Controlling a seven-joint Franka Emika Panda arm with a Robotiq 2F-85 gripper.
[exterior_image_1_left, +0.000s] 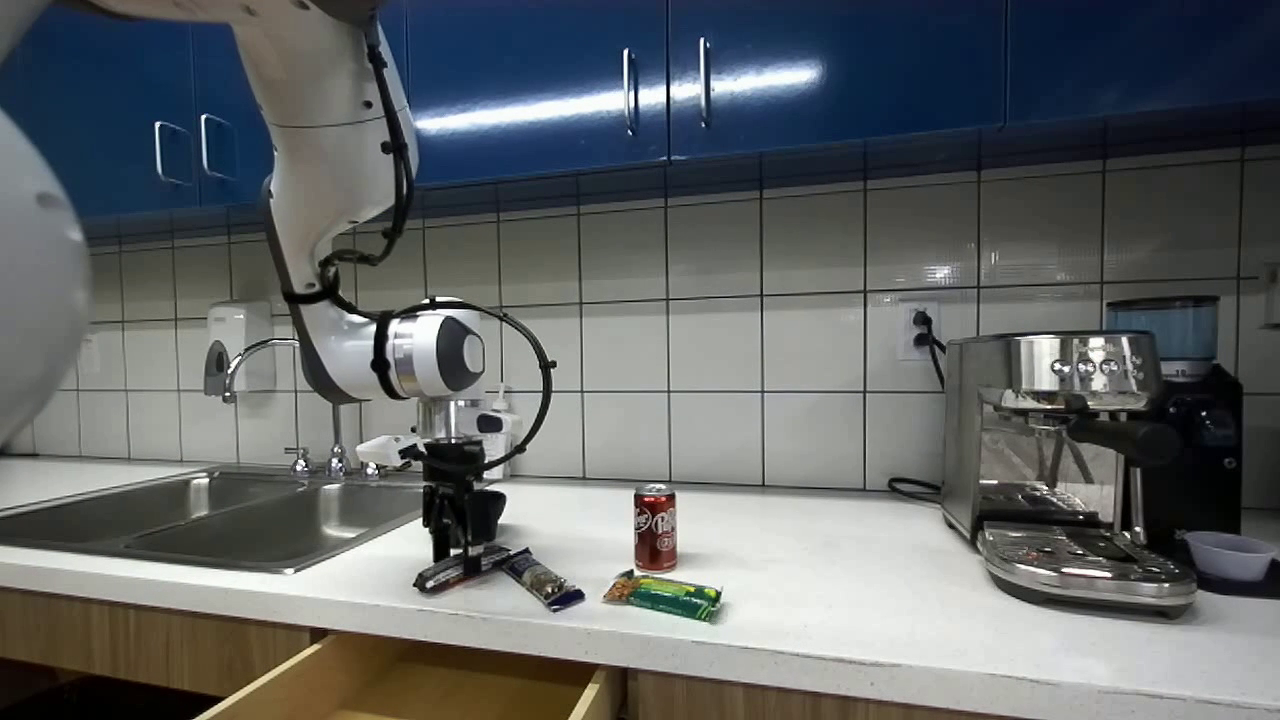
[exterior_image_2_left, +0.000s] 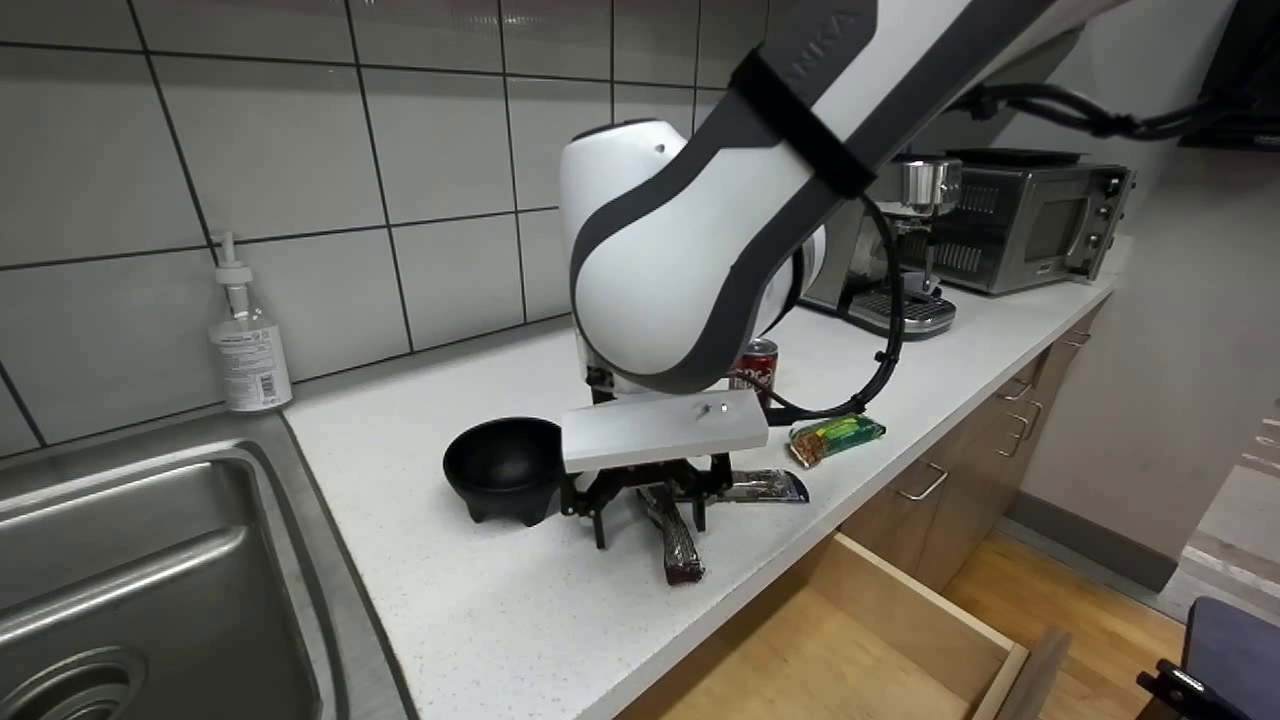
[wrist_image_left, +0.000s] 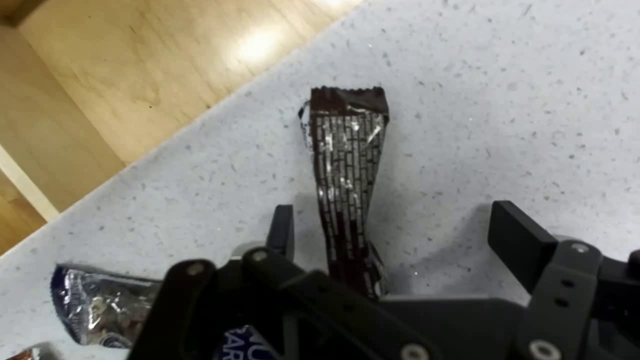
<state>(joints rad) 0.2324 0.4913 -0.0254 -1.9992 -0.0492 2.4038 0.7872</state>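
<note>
In an exterior view, a dark snack bar (exterior_image_1_left: 447, 574) lies on the table (exterior_image_1_left: 830, 590) between the jaws, near a silvery packet (exterior_image_1_left: 543, 580) and a can (exterior_image_1_left: 656, 530). In an exterior view, a black bowl (exterior_image_2_left: 497, 494) stands near the jaws. In the wrist view, they are spread, clear of the bar.

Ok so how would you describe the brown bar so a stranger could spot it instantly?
Find the steel sink, then the white counter beside it, above the open drawer. The open gripper straddles the dark brown bar lying there. Its brick-like print sets it apart from the nearby navy-ended bar and the green bar farther along.
</note>
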